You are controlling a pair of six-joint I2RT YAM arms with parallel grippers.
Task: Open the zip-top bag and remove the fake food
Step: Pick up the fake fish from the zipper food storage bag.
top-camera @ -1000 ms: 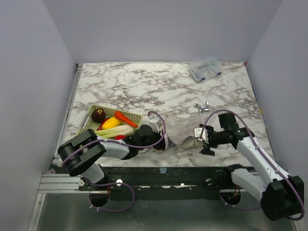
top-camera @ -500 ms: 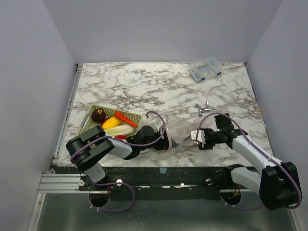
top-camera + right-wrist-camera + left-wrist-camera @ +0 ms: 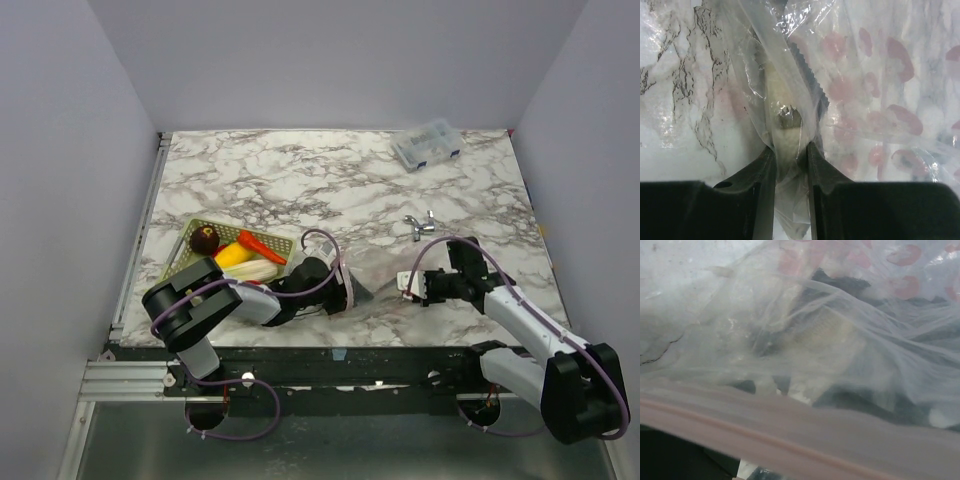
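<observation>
Seen from the top camera, the zip-top bag [image 3: 366, 292] lies crumpled near the marble table's front edge, between the left gripper [image 3: 333, 285] and the right gripper [image 3: 412, 286]. The fake food [image 3: 240, 256] is still inside it, and other pieces sit in the green mesh basket [image 3: 186, 236] just to its left, so the step looks like spreading or emptying the bag. The left wrist camera is blanketed by film and the pink zip strip [image 3: 740, 432]; its fingers are hidden, so I cannot tell whether they grip. The right wrist camera shows the fingers closed on the pale fake food through the bag's film. The next move calls for drawing the sides apart gently. Whether any other piece remains inside is unclear.
</observation>
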